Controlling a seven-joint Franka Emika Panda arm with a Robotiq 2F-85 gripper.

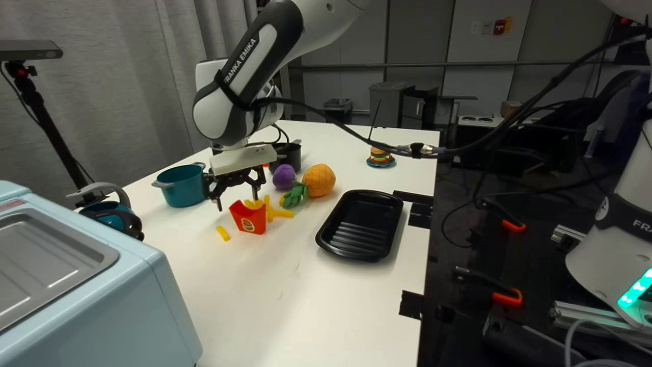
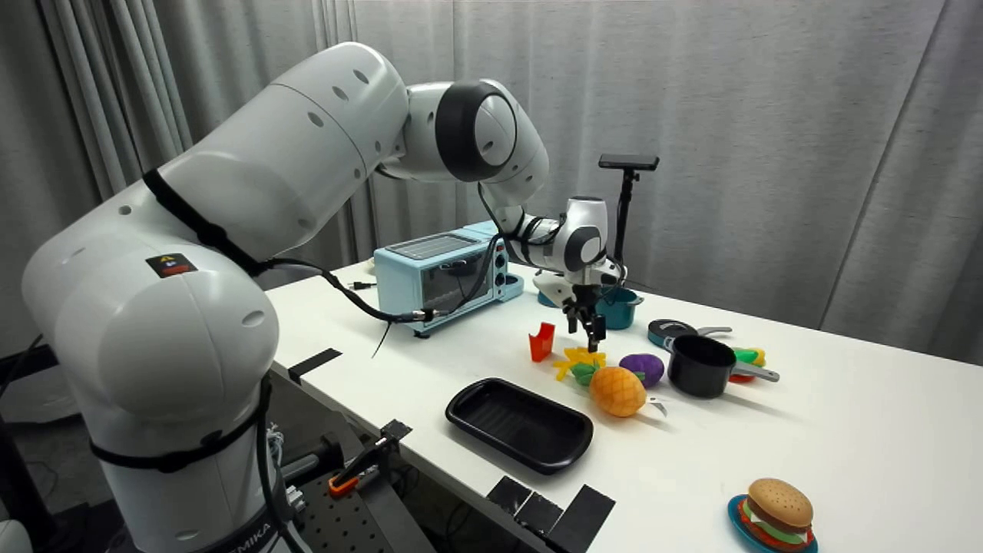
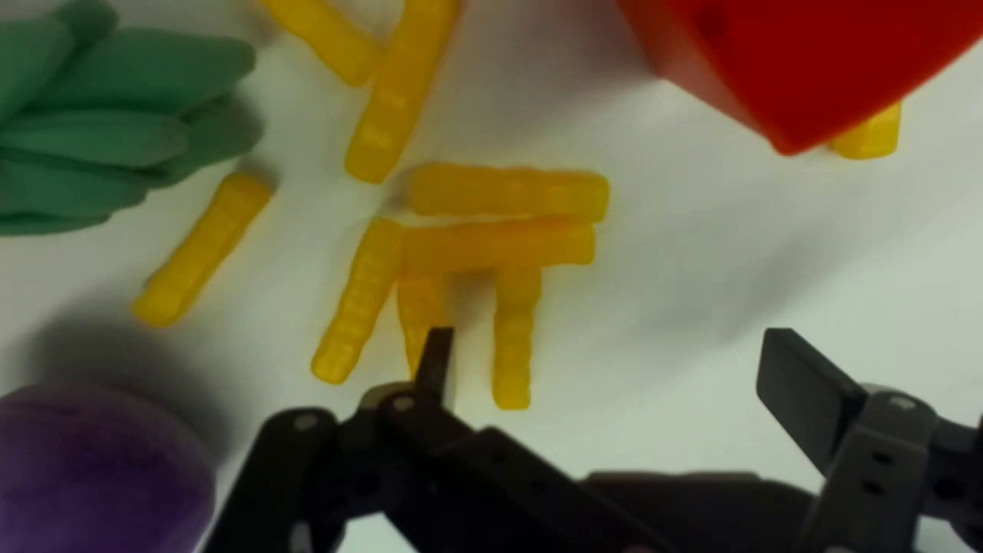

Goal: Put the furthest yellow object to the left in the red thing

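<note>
Grey curtain hangs behind white tabletop. Task seems barely begun: small yellow plastic-looking stick, likely target, lies loose just beside upright red toy fries carton. Black two-finger gripper spread wide, holding nothing; grasp, lift, drop-in remain. Black tape patches along robot-side edge.

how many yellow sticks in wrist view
9: two sticks at top, two crosswise below, three reaching lower, one near green leaves, one partly behind red carton; more may be hidden.
</note>
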